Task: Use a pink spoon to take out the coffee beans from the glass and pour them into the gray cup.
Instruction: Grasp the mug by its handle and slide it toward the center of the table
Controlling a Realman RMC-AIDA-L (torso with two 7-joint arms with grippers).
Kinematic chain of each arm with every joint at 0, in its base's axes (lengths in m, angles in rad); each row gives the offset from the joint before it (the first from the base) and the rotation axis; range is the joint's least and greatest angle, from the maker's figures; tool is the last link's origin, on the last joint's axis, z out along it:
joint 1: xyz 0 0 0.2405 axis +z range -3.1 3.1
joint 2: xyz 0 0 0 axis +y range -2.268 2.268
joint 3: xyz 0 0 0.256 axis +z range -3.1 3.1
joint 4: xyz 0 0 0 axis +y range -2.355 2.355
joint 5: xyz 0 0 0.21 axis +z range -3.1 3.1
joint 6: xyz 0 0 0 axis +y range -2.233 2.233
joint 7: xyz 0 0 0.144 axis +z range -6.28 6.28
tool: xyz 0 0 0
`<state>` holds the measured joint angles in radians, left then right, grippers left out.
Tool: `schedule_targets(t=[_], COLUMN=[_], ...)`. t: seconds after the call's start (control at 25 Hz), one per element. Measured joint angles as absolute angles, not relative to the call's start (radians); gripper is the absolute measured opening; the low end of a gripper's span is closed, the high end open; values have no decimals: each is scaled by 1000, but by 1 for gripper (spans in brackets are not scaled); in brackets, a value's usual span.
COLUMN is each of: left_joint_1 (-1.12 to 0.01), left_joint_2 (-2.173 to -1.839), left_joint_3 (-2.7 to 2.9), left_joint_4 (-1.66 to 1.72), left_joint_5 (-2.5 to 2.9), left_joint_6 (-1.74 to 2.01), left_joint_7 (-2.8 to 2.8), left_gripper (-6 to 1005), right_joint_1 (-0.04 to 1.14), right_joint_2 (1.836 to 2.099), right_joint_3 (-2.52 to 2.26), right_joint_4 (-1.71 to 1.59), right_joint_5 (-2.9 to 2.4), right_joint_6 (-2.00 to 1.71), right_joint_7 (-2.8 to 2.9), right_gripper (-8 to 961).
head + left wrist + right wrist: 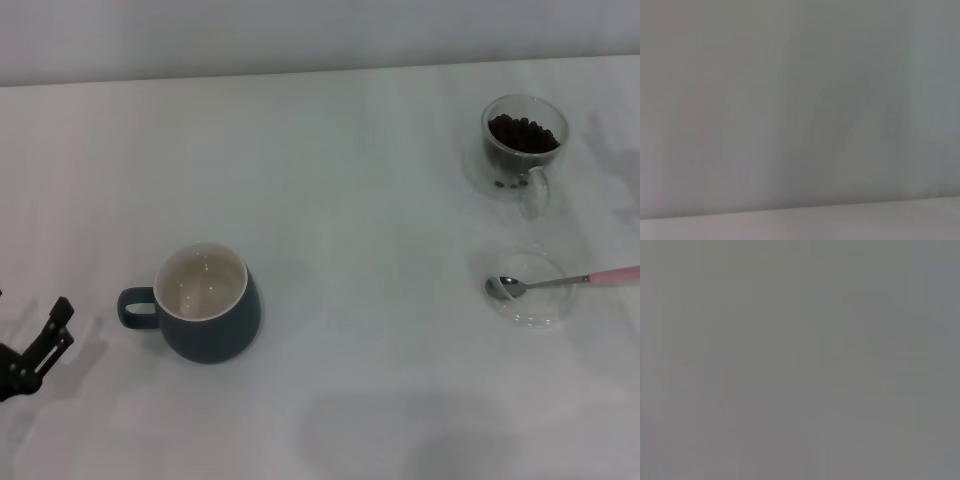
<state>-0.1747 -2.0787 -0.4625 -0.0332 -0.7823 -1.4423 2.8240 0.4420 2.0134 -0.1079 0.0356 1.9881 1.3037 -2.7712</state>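
The left gripper [45, 335], fingers apart and empty, sits beside the gray cup [205, 300], far across the table from the pink spoon [565, 282], whose handle points away; the unseen right arm is judged nearer.

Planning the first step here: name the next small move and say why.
Probably bring the left gripper over to the gray cup and grasp its handle. The spoon lies untouched with its bowl in the dish, right of centre, near the glass of beans. The cup looks empty, and the left gripper sits at the far left edge.
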Motion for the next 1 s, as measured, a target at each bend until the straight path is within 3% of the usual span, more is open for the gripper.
schedule_targets(t=[0.44,1.0], left_joint_1=[-239,-210], left_joint_2=[-2075,-2075], left_joint_3=[-454,-456], left_joint_4=[-29,-7], left_joint_5=[-718,-643], left_joint_6=[-1384,-1405], left_joint_7=[2824,2824], left_gripper=[875,876], right_joint_1=[415,435], right_joint_2=[2011,2012], right_joint_3=[-104,-104], right_joint_4=[34,34], right_joint_5=[1988,1988], right_joint_6=[1291,1234], right_joint_7=[-2736,-2737], right_gripper=[874,875])
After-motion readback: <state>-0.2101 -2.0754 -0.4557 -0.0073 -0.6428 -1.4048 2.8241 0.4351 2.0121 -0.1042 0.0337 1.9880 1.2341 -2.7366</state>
